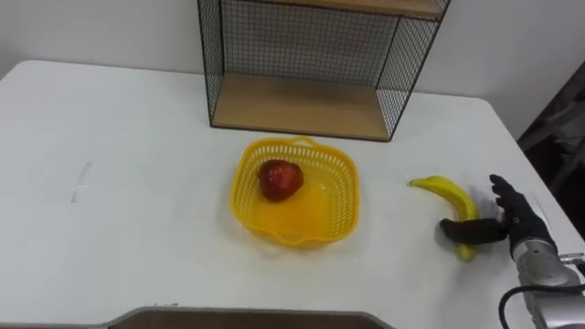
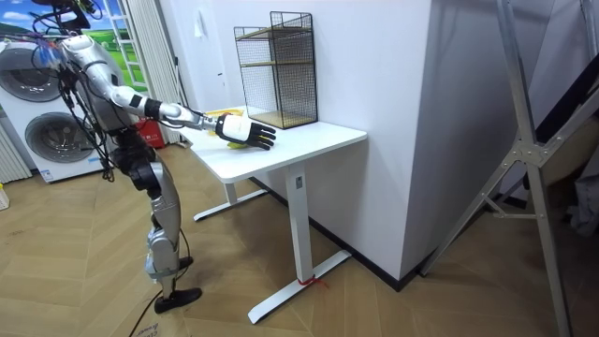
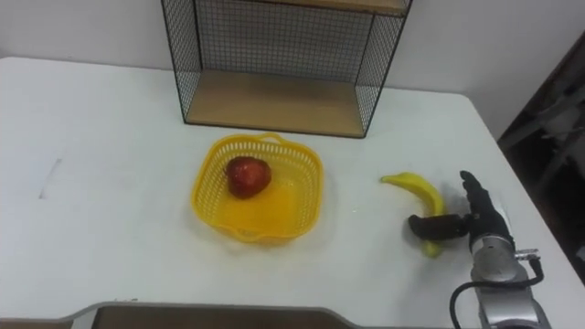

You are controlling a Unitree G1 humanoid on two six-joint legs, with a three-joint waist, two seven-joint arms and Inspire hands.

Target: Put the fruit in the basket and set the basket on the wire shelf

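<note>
Resting right hand [image 1: 516, 217] released, thumb across banana [image 1: 450, 194] | apple [image 1: 280, 179] in basket [image 1: 348, 171] | wire shelf [image 1: 302, 106] behind

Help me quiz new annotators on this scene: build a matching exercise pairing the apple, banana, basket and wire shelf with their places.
Things:
1. apple
2. banana
3. basket
4. wire shelf

Places:
A. at the table's far edge, by the wall
B. inside the basket
C. on the table, by the right hand
D. mid-table, in front of the wire shelf

Pairs: 1-B, 2-C, 3-D, 4-A.
</note>
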